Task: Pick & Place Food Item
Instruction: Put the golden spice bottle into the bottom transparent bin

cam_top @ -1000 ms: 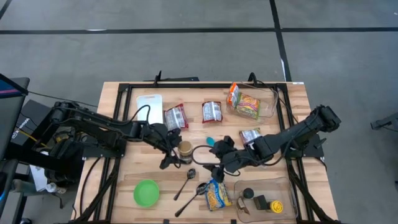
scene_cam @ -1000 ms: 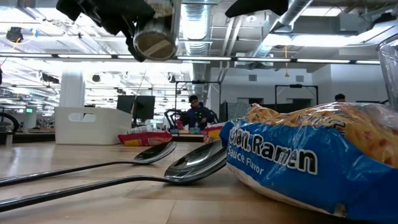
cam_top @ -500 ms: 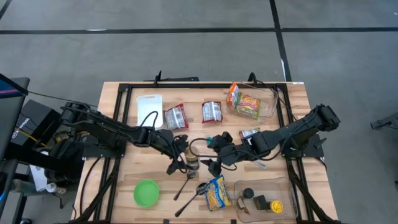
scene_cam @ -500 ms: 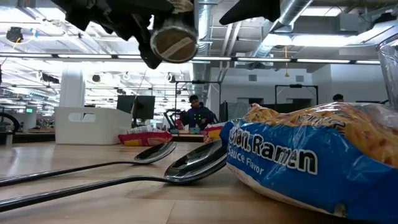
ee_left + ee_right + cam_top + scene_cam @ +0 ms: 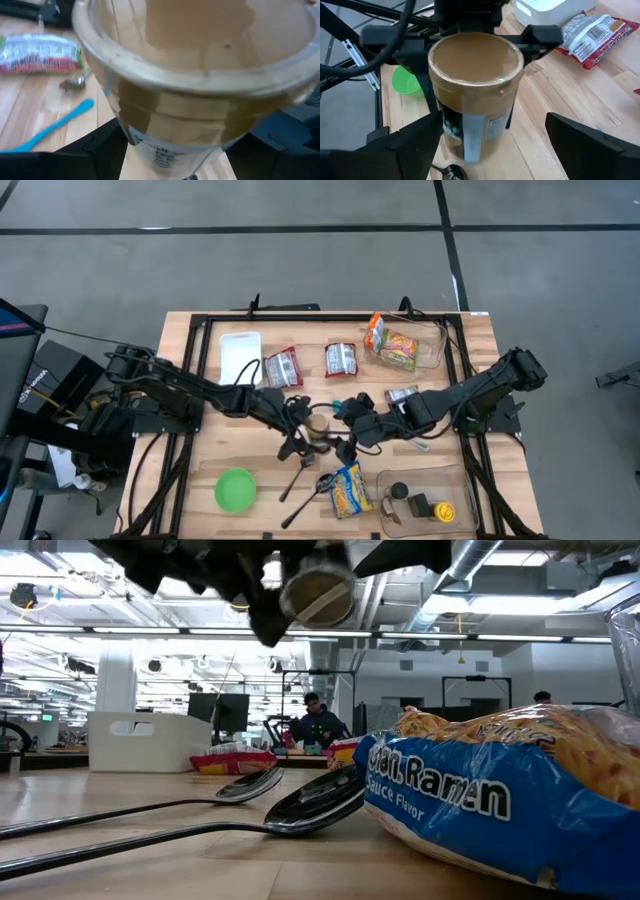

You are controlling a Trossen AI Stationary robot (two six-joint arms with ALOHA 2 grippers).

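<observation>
A jar of brown spread [image 5: 320, 425] with a white label is held above the table's middle by my left gripper [image 5: 302, 432], which is shut on it. In the low view the jar's round end [image 5: 318, 595] shows high above the table. It fills the left wrist view [image 5: 190, 75]. My right gripper [image 5: 346, 436] is open just to the jar's right, facing it. In the right wrist view the jar [image 5: 475, 95] stands ahead of its spread fingers [image 5: 415, 150], which do not touch it. My left gripper pinches the jar's labelled body [image 5: 165, 150] between its two fingers [image 5: 95, 150], one on each side. It comes from the table's left side. The jar is lifted clear of the table and tilted, with one round end turned toward the near edge.
A ramen packet [image 5: 350, 492] and two spoons [image 5: 298, 475] lie near the front edge, with a green bowl [image 5: 235, 490] to their left. Snack packets [image 5: 283, 367], a white container [image 5: 240, 352] and a clear bin [image 5: 432, 352] stand at the back. Another clear bin [image 5: 425, 500] is front right.
My left gripper has carried the jar toward the table's right edge, up to my right gripper. The jar has stayed lifted clear of the table. My right gripper has shifted a little toward the jar and stays open.
</observation>
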